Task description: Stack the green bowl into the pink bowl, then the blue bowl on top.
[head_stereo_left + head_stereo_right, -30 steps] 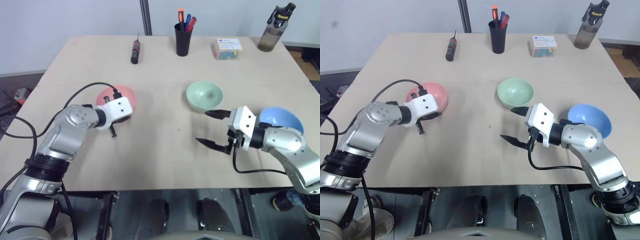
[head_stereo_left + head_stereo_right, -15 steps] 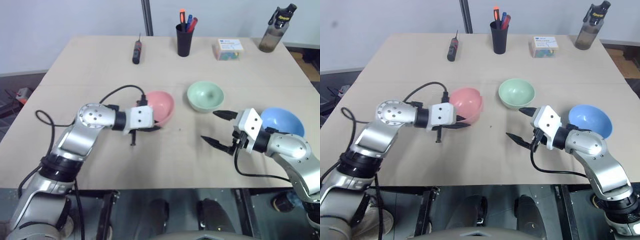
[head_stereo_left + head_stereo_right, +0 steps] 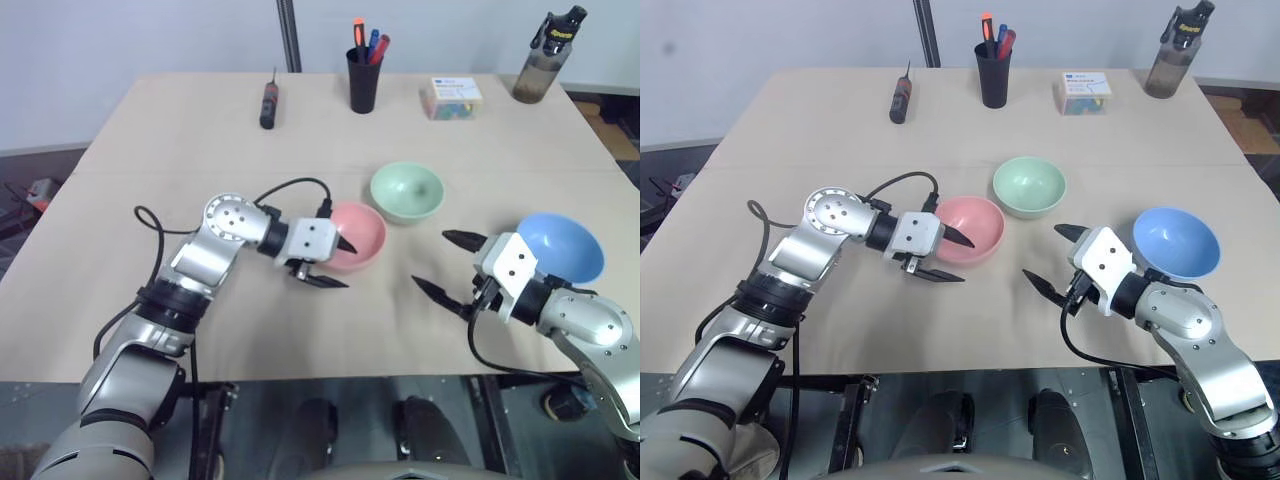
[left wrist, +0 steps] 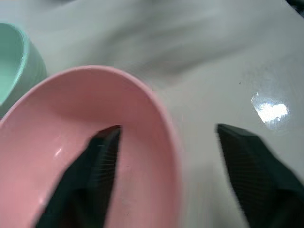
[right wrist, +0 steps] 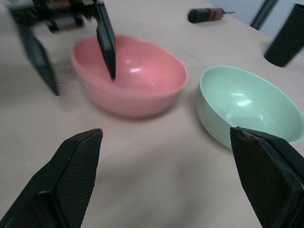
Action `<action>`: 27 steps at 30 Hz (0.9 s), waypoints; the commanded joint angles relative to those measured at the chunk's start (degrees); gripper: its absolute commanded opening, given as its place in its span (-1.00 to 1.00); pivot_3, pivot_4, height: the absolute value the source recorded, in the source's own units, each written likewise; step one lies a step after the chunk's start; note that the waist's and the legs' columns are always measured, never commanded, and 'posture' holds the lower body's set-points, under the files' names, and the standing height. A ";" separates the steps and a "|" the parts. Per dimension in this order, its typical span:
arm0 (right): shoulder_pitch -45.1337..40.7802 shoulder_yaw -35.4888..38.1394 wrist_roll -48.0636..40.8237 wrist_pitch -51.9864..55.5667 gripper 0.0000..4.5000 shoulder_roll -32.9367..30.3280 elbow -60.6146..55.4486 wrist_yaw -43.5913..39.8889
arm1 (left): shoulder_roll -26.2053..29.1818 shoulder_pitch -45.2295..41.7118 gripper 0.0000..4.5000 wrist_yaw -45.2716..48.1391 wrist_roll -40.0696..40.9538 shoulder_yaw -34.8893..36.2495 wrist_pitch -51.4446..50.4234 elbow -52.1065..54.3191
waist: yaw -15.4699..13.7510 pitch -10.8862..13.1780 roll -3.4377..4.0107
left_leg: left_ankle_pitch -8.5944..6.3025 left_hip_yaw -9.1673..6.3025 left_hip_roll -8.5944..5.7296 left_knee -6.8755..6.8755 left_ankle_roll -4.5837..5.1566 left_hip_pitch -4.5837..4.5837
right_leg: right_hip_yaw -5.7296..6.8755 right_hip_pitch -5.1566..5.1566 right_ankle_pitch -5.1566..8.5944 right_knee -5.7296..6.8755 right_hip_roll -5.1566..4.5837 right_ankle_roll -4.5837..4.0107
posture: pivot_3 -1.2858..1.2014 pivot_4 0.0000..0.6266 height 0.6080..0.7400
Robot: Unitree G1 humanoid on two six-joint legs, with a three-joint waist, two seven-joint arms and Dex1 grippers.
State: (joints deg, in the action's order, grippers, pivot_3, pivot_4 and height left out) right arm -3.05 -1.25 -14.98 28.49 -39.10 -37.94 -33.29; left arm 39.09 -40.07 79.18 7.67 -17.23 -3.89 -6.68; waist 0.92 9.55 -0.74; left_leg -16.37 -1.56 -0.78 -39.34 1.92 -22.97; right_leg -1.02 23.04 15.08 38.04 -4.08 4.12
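My left gripper (image 3: pixel 950 256) stands with its jaws spread wide astride the near rim of the pink bowl (image 3: pixel 978 226): one black finger (image 4: pixel 97 164) reaches down inside the bowl, the other (image 4: pixel 249 161) lies outside it over the bare table (image 3: pixel 820 140). The wall of the bowl passes between them, and I cannot tell whether either finger touches it. The pink bowl is a small round thing of smooth, slightly glossy salmon plastic, plain inside and out, sitting upright on the table with its mouth up.

Just past the pink bowl from my left jaws sits the green bowl (image 3: pixel 1029 185), the same size and shape in pale mint, also upright; the two stand close side by side, with a narrow gap showing between their walls in my right wrist view.

My right gripper (image 3: pixel 1050 258) hovers over the table with its jaws released and wide, grasping nothing. Both the pink bowl and the green bowl lie out ahead of its fingertips, well apart from them. The blue bowl (image 3: pixel 1176 241), sky-blue and of like make, sits upright close behind my right gripper, beside the wrist on its outer side.
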 commanded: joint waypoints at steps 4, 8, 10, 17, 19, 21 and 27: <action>-7.89 0.38 4.25 -2.81 1.00 -3.97 9.71 -2.83 | 0.66 9.66 0.71 -9.44 10.59 13.51 -12.68 14.50 | -0.04 0.00 0.01 | 0.00 0.02 0.08 0.00 0.00 0.04 | -0.03 -0.02 0.00 0.01 -0.02 0.00 | 0.03 -0.52 1.00; -14.02 -2.56 6.53 -6.05 1.00 -4.76 16.59 -6.06 | -1.84 17.95 0.71 -16.72 13.88 20.80 -13.05 20.22 | 0.07 0.00 0.01 | -0.01 0.06 0.18 0.00 0.01 0.09 | -0.07 -0.03 0.00 0.01 -0.04 0.00 | 0.03 -0.52 1.00; -17.27 -4.07 7.36 -8.24 1.00 -4.27 20.65 -8.09 | -2.63 21.07 0.71 -18.24 18.31 23.09 -16.52 23.97 | -0.04 0.00 0.01 | 0.01 0.04 0.23 0.03 -0.02 0.07 | -0.04 -0.01 0.00 0.03 -0.01 -0.01 | 0.03 -0.52 1.00; -27.28 -9.28 12.75 -19.04 1.00 -2.24 35.79 -12.68 | -3.07 29.44 0.97 -24.17 26.93 27.72 -23.21 33.45 | -0.26 0.00 0.01 | 0.13 0.07 0.19 0.03 -0.23 0.08 | -0.06 -0.02 -0.01 -0.02 -0.08 -0.01 | 0.03 -0.52 1.00; -30.04 -10.75 14.00 -22.41 1.00 -1.36 40.26 -14.46 | -3.07 30.02 0.97 -26.04 28.51 28.34 -24.66 35.08 | -0.17 0.00 0.01 | 0.13 0.04 0.21 0.03 -0.23 0.08 | -0.04 -0.02 -0.01 -0.02 -0.06 -0.01 | 0.03 -0.52 1.00; -31.83 -12.28 15.88 -25.71 1.00 -0.71 44.05 -15.63 | -3.26 30.56 0.97 -27.73 29.33 29.04 -25.09 36.01 | -0.12 0.00 0.01 | 0.14 0.07 0.21 0.03 -0.24 0.09 | -0.07 -0.02 -0.02 0.00 -0.06 -0.02 | 0.03 -0.52 1.00; -38.57 -16.64 21.32 -34.79 0.89 4.65 57.58 -16.03 | -3.97 32.58 0.99 -29.97 31.84 31.69 -23.89 36.78 | 0.11 0.00 0.02 | 0.14 0.09 0.22 0.06 -0.26 0.10 | -0.09 -0.01 -0.02 -0.01 -0.05 -0.03 | 0.03 -0.52 1.00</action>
State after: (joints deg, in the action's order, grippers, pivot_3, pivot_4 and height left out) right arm -39.12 -17.51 4.73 -2.52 -34.89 17.50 -49.24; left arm 35.29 -7.78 49.72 37.76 12.05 -28.85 27.73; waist 1.03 9.55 -0.72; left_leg -16.22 -1.47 -0.57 -39.27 1.65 -22.87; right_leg -1.10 23.04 15.06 38.02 -4.13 4.10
